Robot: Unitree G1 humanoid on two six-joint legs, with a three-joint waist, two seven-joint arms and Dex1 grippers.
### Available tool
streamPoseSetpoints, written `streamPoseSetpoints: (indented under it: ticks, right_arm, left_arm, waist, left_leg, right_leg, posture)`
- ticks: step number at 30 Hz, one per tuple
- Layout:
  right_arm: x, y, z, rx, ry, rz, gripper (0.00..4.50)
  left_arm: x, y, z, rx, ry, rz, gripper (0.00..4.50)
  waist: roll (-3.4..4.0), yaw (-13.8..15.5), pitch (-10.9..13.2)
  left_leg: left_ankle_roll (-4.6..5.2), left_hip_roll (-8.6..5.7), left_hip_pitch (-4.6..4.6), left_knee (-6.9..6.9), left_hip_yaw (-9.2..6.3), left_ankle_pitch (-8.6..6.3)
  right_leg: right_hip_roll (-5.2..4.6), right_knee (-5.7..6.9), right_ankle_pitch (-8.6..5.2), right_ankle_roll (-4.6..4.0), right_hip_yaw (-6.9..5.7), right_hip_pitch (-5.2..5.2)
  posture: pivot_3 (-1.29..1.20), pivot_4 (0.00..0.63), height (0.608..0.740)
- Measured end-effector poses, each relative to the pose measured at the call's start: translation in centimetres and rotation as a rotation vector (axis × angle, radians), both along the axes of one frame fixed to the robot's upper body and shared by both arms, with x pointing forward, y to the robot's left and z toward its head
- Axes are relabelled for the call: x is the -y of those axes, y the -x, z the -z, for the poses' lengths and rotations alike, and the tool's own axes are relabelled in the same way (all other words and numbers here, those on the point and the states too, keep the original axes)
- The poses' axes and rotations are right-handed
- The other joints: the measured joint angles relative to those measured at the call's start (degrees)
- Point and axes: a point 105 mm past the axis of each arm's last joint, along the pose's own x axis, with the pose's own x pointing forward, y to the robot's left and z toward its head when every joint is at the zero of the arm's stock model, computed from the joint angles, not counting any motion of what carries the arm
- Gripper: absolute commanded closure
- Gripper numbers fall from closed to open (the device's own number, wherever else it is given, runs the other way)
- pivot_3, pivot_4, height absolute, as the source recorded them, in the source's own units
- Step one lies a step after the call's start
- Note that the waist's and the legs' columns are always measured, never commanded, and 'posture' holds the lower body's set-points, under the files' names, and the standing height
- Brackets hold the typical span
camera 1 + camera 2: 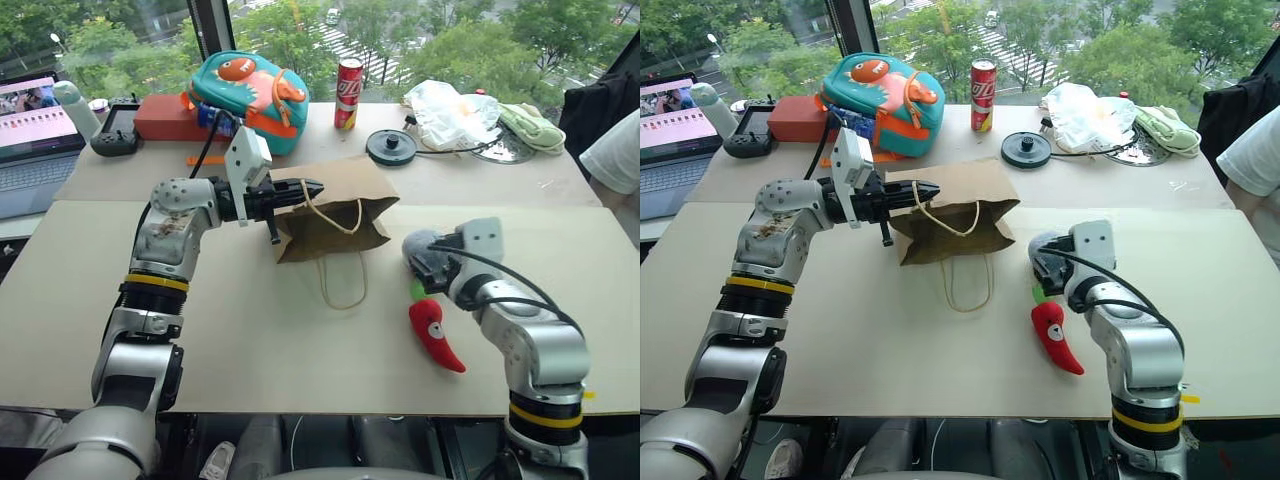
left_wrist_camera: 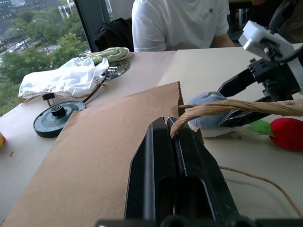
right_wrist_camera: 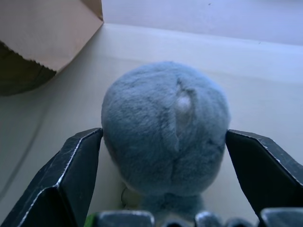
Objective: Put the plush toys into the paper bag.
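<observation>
The brown paper bag [image 1: 335, 205] lies on its side on the table, mouth toward me. My left gripper [image 1: 310, 188] is shut on the bag's cord handle [image 2: 227, 108], holding that up. The grey-blue plush toy [image 3: 163, 127] sits on the table to the right of the bag. My right gripper [image 3: 164, 134] is open with one finger on each side of it, and there is a gap at one finger. The red chili plush toy [image 1: 437, 335] lies on the table close to my right wrist.
A teal and orange backpack [image 1: 245, 90], a red can [image 1: 348, 93], a black round disc [image 1: 391, 146] and a white plastic bag [image 1: 450, 110] stand along the back. A laptop [image 1: 35, 130] is at far left. A person [image 1: 615, 150] sits at far right.
</observation>
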Motion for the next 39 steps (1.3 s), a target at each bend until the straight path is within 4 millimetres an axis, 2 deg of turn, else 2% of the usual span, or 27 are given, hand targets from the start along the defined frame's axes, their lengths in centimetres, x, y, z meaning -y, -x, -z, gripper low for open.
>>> streamPoseSetpoints:
  ticks: [3, 7, 8, 18, 20, 23, 25, 28, 30, 33, 36, 39]
  right_arm:
    - [0.3, -0.6, 0.7, -0.015, -0.004, 0.031, 0.07]
    - [0.0, -1.2, 0.7, 0.006, -0.027, 0.037, 0.07]
    - [0.0, -1.3, 0.7, 0.010, -0.028, 0.039, 0.58]
    - [-0.1, -1.5, 0.1, 0.057, -0.036, 0.031, 3.78]
    - [-0.2, -1.5, -0.1, 0.063, -0.040, 0.025, 3.78]
    - [-0.4, -1.4, -1.4, 0.119, -0.059, 0.003, 3.78]
    - [-0.5, -1.0, -2.8, 0.170, -0.067, -0.022, 3.78]
    - [-0.6, 0.3, -5.9, 0.264, -0.101, -0.099, 3.78]
    - [-1.1, 1.9, -7.4, 0.284, -0.124, -0.191, 3.78]
    - [-2.6, 3.7, -7.7, 0.248, -0.167, -0.313, 3.78]
    - [-5.1, 5.5, -7.5, 0.189, -0.209, -0.454, 3.78]
    - [-7.3, 6.2, -6.8, 0.142, -0.214, -0.537, 3.78]
  left_arm:
    - [0.0, 0.0, 0.0, -0.001, 0.001, -0.001, 4.50]
    - [0.0, 0.0, 0.0, -0.001, 0.003, 0.000, 4.50]
    - [0.0, 0.0, 0.0, -0.001, 0.003, 0.000, 4.50]
    - [0.0, 0.0, 0.0, 0.000, 0.004, -0.003, 4.50]
    - [0.0, 0.0, 0.0, 0.000, 0.004, -0.003, 4.50]
    - [0.0, -0.1, 0.0, 0.000, 0.004, -0.004, 4.50]
    - [0.0, -0.1, 0.0, 0.000, 0.004, -0.005, 4.50]
    - [0.0, -0.1, 0.0, 0.000, 0.006, -0.012, 4.50]
    - [-0.1, -0.2, 0.0, -0.002, 0.007, -0.015, 4.50]
    - [-0.2, -0.2, -0.1, -0.007, 0.011, -0.021, 4.50]
    - [0.0, -0.3, -0.3, -0.024, 0.026, -0.024, 4.50]
    - [0.2, -0.5, -0.7, -0.057, 0.059, -0.028, 4.50]
  waist:
    - [0.00, 0.0, 0.0]
    - [0.00, 0.0, 0.0]
    - [0.00, 0.0, 0.0]
    - [0.00, 0.0, 0.0]
    - [0.00, 0.0, 0.0]
    - [0.00, 0.0, 0.0]
    - [0.01, 0.1, 0.0]
    - [0.00, 0.1, 0.0]
    - [0.00, 0.2, 0.0]
    - [0.00, 0.1, 0.0]
    - [0.00, -0.1, 0.0]
    - [0.00, -0.1, 0.0]
  left_leg:
    - [0.00, 0.00, -0.01, 0.00, -0.01, 0.00]
    - [0.00, 0.00, -0.01, -0.01, -0.01, 0.00]
    - [0.00, 0.00, -0.01, -0.01, -0.01, 0.00]
    - [0.00, 0.01, 0.00, -0.02, -0.02, 0.00]
    - [0.00, 0.01, 0.00, -0.02, -0.01, 0.00]
    - [0.00, 0.01, -0.01, -0.03, -0.01, 0.00]
    - [0.00, 0.00, -0.01, -0.03, -0.02, 0.00]
    - [0.00, 0.00, -0.04, -0.03, -0.03, 0.00]
    - [0.00, 0.00, -0.04, -0.03, -0.07, 0.00]
    - [0.00, 0.01, -0.02, -0.02, -0.08, 0.00]
    - [0.00, 0.03, 0.03, -0.02, -0.08, 0.00]
    - [0.00, 0.03, 0.03, -0.01, -0.09, 0.00]
  right_leg:
    - [0.00, 0.00, 0.00, 0.00, -0.01, 0.00]
    - [0.00, 0.01, 0.00, 0.00, -0.01, 0.00]
    - [0.00, 0.00, 0.00, 0.00, -0.01, 0.00]
    - [0.01, 0.01, 0.00, 0.00, -0.01, 0.00]
    - [0.01, 0.01, 0.00, 0.00, -0.01, 0.00]
    - [0.00, 0.01, 0.00, 0.00, -0.01, 0.00]
    - [0.00, 0.00, 0.00, 0.00, -0.01, 0.00]
    - [0.00, -0.01, 0.00, 0.00, -0.02, 0.00]
    - [0.00, -0.03, 0.00, 0.00, -0.04, 0.03]
    - [0.01, -0.02, 0.00, 0.00, -0.05, 0.04]
    - [0.04, 0.01, -0.01, 0.01, -0.03, 0.04]
    - [0.04, 0.01, -0.02, 0.03, -0.04, 0.04]
  posture:
    - [0.00, 0.150, 0.739]
    - [0.00, 0.150, 0.739]
    - [0.00, 0.150, 0.739]
    - [0.00, 0.150, 0.739]
    - [0.00, 0.150, 0.739]
    - [0.00, 0.150, 0.739]
    - [0.00, 0.150, 0.739]
    - [0.00, 0.150, 0.739]
    - [0.00, 0.150, 0.739]
    - [0.00, 0.150, 0.739]
    - [0.00, 0.150, 0.739]
    - [0.00, 0.150, 0.739]
